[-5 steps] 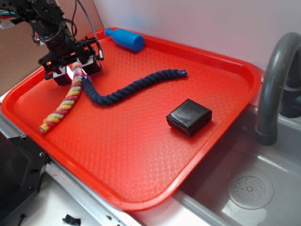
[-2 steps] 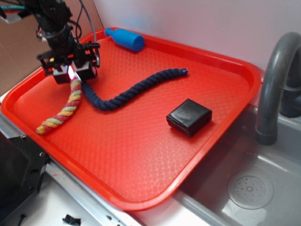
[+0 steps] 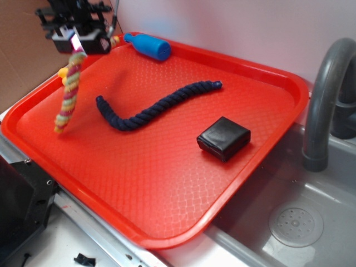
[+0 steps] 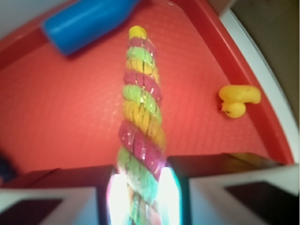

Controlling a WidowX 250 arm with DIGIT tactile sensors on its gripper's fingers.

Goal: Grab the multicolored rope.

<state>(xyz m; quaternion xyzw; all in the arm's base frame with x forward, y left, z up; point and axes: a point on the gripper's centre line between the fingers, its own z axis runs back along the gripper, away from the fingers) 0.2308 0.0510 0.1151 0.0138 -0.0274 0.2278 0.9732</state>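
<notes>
A red plastic tray [image 3: 167,222] with a textured, honeycomb-patterned floor sits beside a grey sink basin [image 3: 289,233]. Across the tray's middle a dark navy-blue twisted rope [image 3: 150,108] lies in a shallow S-curve, apart from everything else. Nearer the sink rests a glossy black rectangular block [image 3: 223,138] (its material cannot be told). A blue bottle-shaped object [image 3: 147,45] lies on its side against the tray's far rim. In the wrist view a small yellow object [image 4: 239,100], blurred, sits close to the tray's raised edge. A curved grey faucet [image 3: 325,89] rises over the basin, whose round drain [image 3: 296,223] shows below.
</notes>
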